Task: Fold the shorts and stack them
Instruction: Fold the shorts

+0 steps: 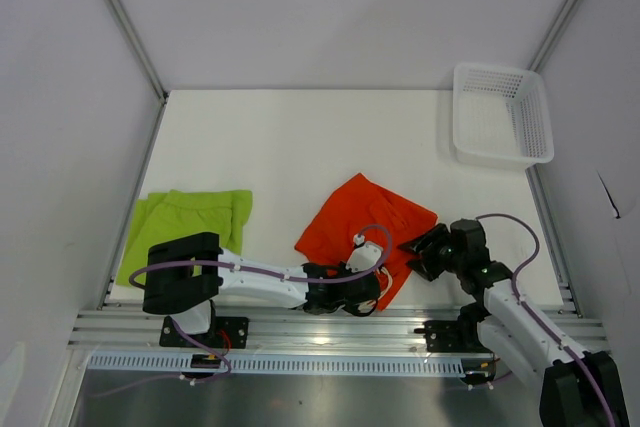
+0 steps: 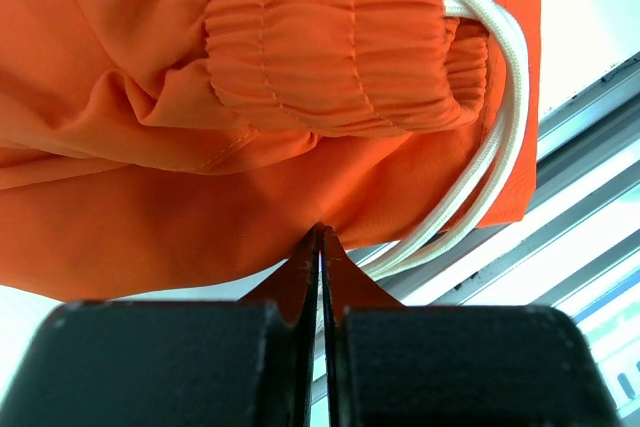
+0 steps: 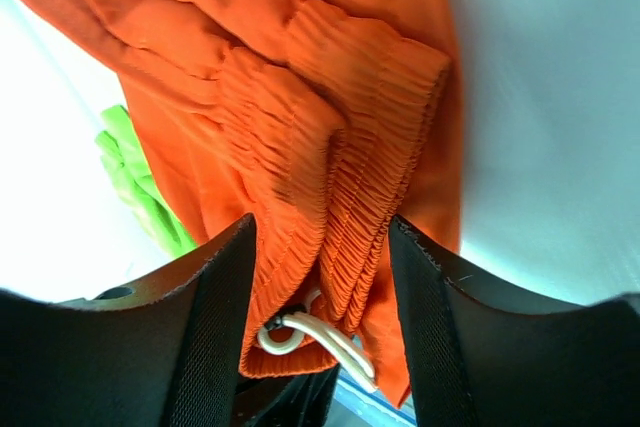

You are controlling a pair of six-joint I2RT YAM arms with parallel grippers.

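Observation:
The orange-red shorts point(image 1: 365, 222) lie crumpled near the table's middle front, white drawstrings point(image 2: 495, 127) hanging from the gathered waistband point(image 3: 340, 137). My left gripper point(image 1: 372, 292) is at their near edge; in the left wrist view its jaws point(image 2: 320, 230) are shut, pinching a fold of the orange fabric at the tips. My right gripper point(image 1: 412, 247) is at the shorts' right edge. In the right wrist view it point(image 3: 322, 222) stands open with the bunched waistband between its fingers. The lime green shorts point(image 1: 185, 222) lie flat at the left.
A white mesh basket point(image 1: 503, 115) stands at the back right corner. Aluminium rails point(image 1: 330, 332) run along the near edge under the arm bases. White walls close in the table on three sides.

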